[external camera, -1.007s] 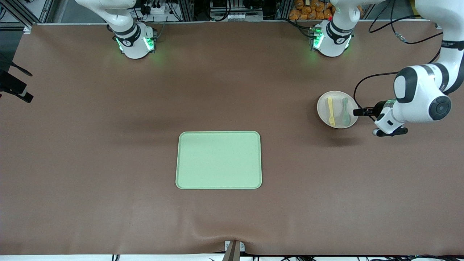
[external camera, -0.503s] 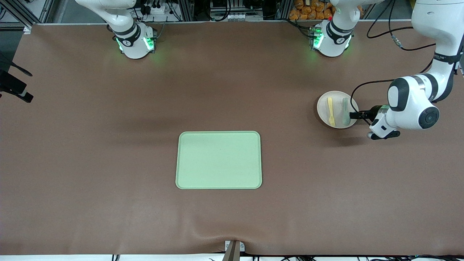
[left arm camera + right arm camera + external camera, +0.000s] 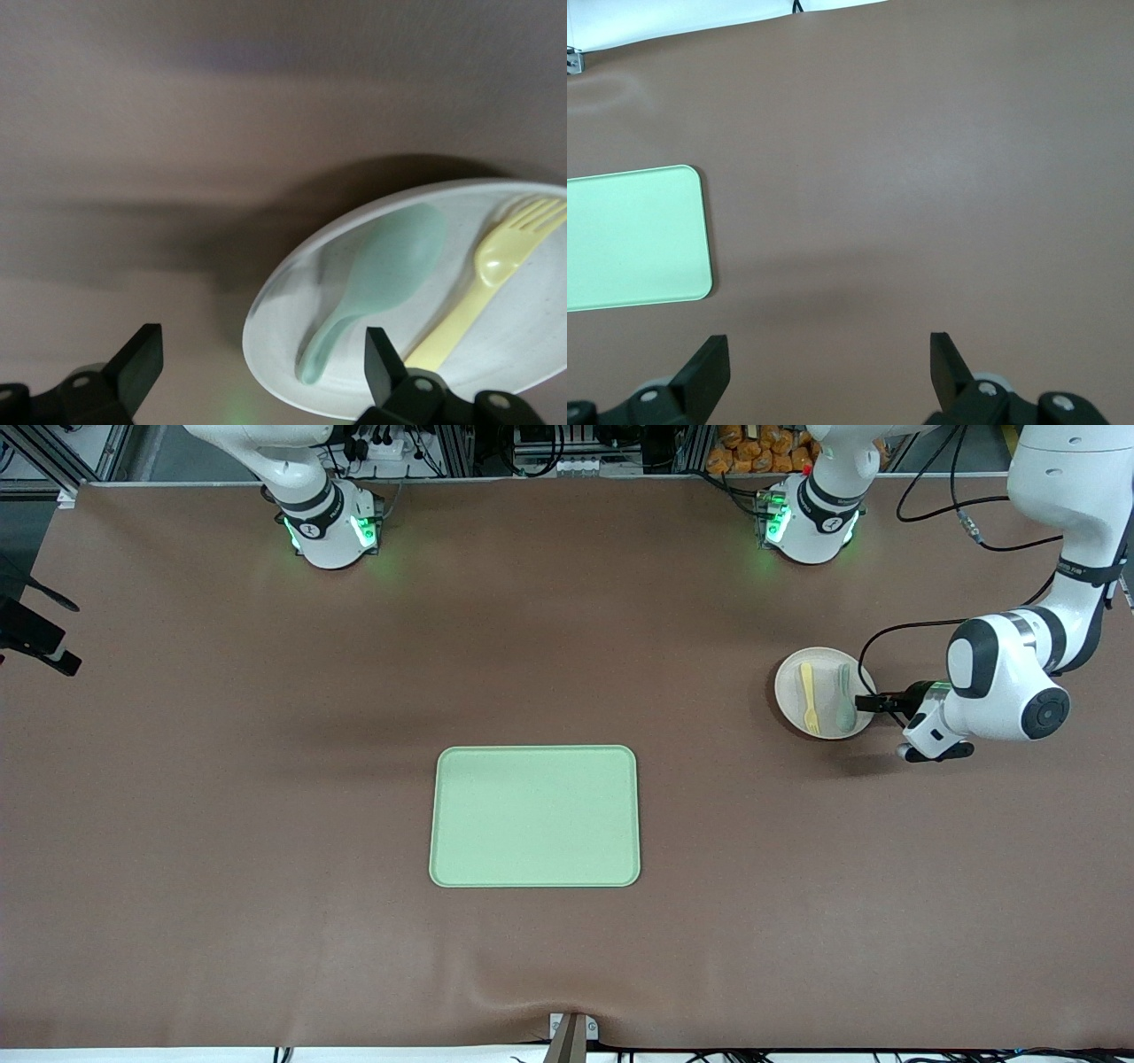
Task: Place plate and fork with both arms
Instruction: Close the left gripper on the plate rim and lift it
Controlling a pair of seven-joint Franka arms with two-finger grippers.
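Plate: the plate [image 3: 825, 693] rests on the brown tabletop [image 3: 266, 797] toward the left arm's end, farther from the front camera than the tray
Fork: the fork [image 3: 807, 693] lies in the plate beside the spoon, on the side toward the right arm's end; tines point toward the front camera
Spoon: the spoon [image 3: 844, 699], grey-green, lies in the plate on the side nearest the left gripper, bowl toward the front camera
Tray: the tray [image 3: 534, 816], light green and rectangular, lies flat near the middle of the tabletop, well apart from the plate
Left gripper: the left gripper [image 3: 866, 703] sits low at the plate's rim on the left arm's side, jaws wide; the left wrist view shows one finger over the rim and the other over bare tabletop, nothing held
Right gripper: the right gripper [image 3: 830, 372] is at the left edge of the front view; the right wrist view shows its jaws wide over bare tabletop, a corner of the tray in sight; this arm waits
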